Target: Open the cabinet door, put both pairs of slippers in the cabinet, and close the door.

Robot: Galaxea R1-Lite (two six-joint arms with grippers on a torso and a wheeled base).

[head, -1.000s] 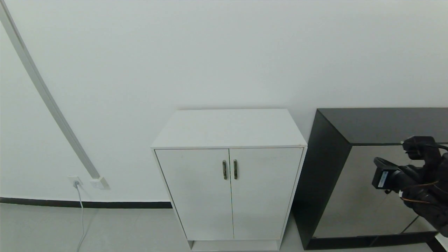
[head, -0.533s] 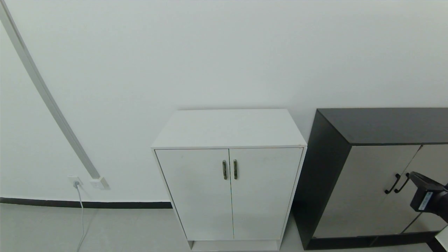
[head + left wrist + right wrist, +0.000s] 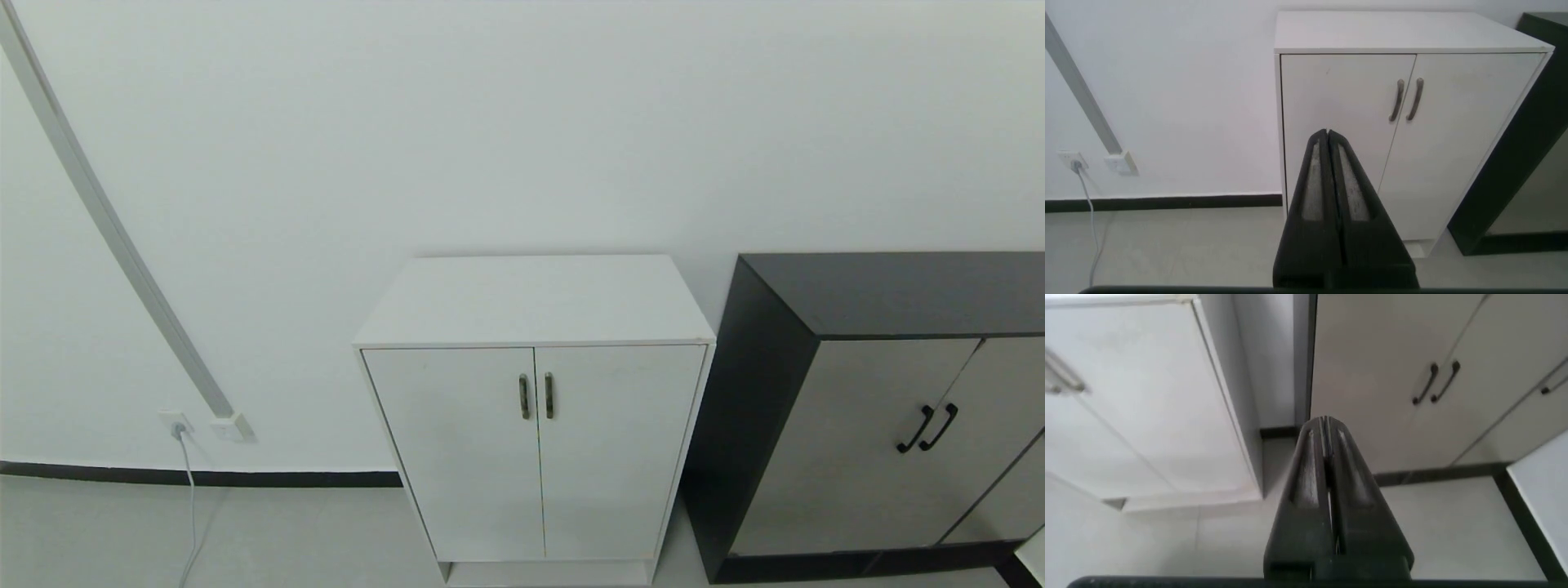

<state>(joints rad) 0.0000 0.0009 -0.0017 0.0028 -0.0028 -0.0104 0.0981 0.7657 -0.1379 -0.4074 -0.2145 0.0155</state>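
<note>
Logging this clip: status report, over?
Left tool shut, empty. Right tool shut, empty. White cabinet closed. Black cabinet alongside, on its right.

The cabinet [image 3: 535, 302] at centre was plain white with dark handles [image 3: 523, 396], while the sideboard [image 3: 898, 292] at right was black with grey doors [image 3: 849, 441] and black pulls [image 3: 913, 429].

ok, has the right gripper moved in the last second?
Yes. The right gripper dropped down and rightward across the front of the black cabinet, uncovering its door handles; now shut, it faces the gap beside the white cabinet.
</note>
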